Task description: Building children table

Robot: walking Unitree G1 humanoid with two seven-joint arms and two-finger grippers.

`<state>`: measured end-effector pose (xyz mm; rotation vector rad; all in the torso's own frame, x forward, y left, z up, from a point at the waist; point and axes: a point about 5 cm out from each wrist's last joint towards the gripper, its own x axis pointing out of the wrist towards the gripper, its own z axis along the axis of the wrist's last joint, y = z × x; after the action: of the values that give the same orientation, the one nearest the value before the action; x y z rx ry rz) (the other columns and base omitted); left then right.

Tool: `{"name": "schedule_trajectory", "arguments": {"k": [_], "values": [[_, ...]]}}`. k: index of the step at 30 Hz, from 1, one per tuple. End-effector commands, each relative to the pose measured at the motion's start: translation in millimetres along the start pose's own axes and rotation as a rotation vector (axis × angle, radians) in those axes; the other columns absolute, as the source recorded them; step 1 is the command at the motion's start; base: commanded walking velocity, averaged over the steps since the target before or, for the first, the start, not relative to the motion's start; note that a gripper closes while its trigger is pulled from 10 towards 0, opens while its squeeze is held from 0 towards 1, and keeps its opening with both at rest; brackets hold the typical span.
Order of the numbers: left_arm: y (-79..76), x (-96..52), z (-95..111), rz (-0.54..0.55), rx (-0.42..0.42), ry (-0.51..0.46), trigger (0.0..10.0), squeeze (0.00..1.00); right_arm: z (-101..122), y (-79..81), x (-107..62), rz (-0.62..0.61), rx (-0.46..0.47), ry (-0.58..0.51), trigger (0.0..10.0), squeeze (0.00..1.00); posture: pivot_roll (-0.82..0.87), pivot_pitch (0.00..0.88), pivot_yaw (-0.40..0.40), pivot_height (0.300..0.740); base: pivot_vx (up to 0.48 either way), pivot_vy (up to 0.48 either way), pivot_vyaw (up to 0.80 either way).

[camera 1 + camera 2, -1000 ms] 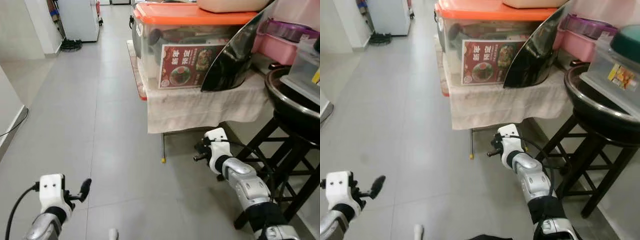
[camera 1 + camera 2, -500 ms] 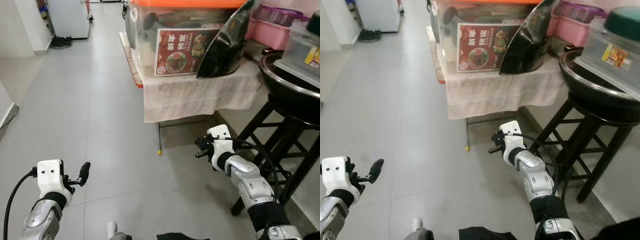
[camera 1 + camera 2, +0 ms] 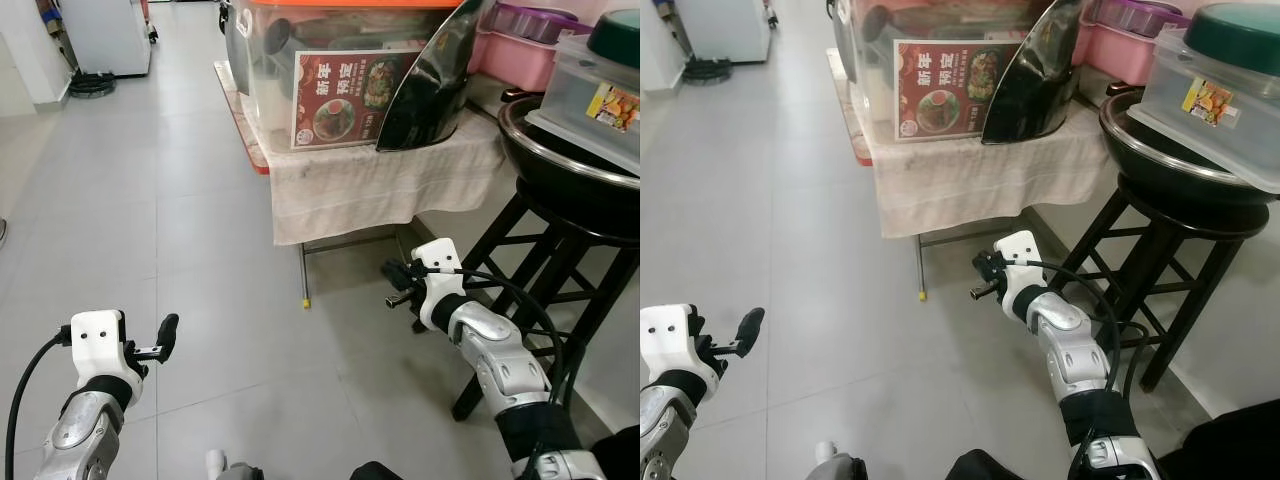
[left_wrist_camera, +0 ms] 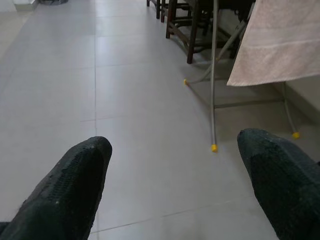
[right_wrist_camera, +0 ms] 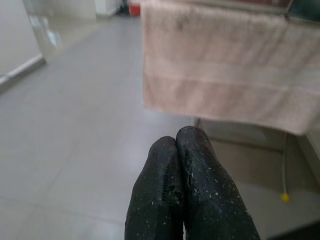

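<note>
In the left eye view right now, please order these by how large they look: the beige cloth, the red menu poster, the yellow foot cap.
1. beige cloth
2. red menu poster, clearly smaller
3. yellow foot cap, tiny

All three sit at a similar distance, so the order is fairly safe.

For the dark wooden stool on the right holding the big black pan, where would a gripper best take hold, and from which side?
Best bet is a leg or a rung of the stool, approached from the open floor side where the right gripper hangs, fingers shut. The black pan and a clear lidded box cover the seat, so its top and rim are blocked; the slim bars look narrow enough to clamp.
</note>
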<state>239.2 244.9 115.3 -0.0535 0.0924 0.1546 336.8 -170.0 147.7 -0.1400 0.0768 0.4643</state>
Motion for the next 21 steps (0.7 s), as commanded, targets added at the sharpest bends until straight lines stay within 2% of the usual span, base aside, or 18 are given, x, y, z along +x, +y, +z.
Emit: {"name": "schedule_trajectory", "arguments": {"k": [1, 11, 21], "values": [[-0.4, 0.7, 4, -0.003, 0.029, -0.003, 10.0, 0.00, 12, 8.3, 3.4, 0.051, -0.007, -0.054, 10.0, 0.00, 0.07, 0.071, -0.022, 0.655, 0.000, 0.000, 0.00], [-0.2, 1.3, 7, 0.006, 0.040, -0.013, 10.0, 0.00, 36, 24.7, 6.7, 0.143, -0.024, -0.152, 10.0, 0.00, 0.07, 0.064, -0.025, 0.655, 0.000, 0.000, 0.00], [-4.6, 1.1, 11, -0.004, 0.062, -0.027, 10.0, 0.00, 35, 35.0, 7.4, 0.176, -0.004, -0.150, 10.0, 0.00, 0.07, 0.055, -0.023, 0.655, 0.000, 0.000, 0.00]]}}
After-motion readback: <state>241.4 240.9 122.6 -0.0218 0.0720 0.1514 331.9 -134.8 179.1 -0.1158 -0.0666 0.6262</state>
